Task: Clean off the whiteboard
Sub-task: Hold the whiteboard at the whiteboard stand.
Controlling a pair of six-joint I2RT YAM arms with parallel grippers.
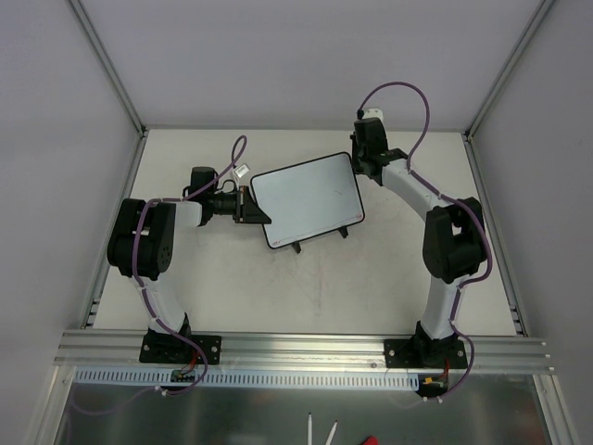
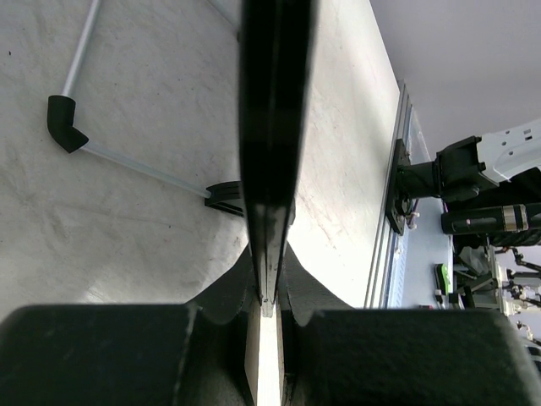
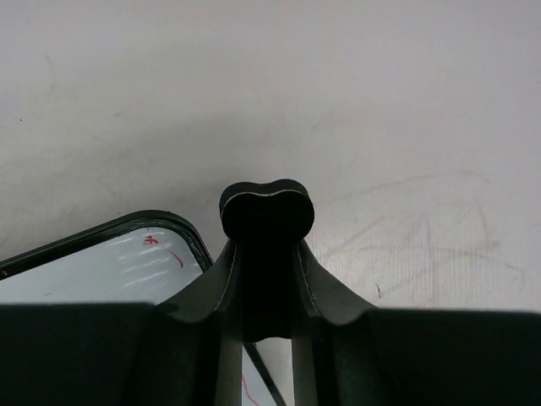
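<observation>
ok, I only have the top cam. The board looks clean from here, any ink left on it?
Observer: Yes. The right wrist view shows small red marks on the whiteboard, close to its rounded corner.
Operator: Is the right arm carrying anything?
Observer: The right gripper is shut on the black eraser; its bone-shaped end sticks out past the fingertips.
Operator: And how does the left have the board?
Observer: The left gripper is shut on the whiteboard's rim; its wrist view sees the board edge-on, running straight out from between the fingers.
</observation>
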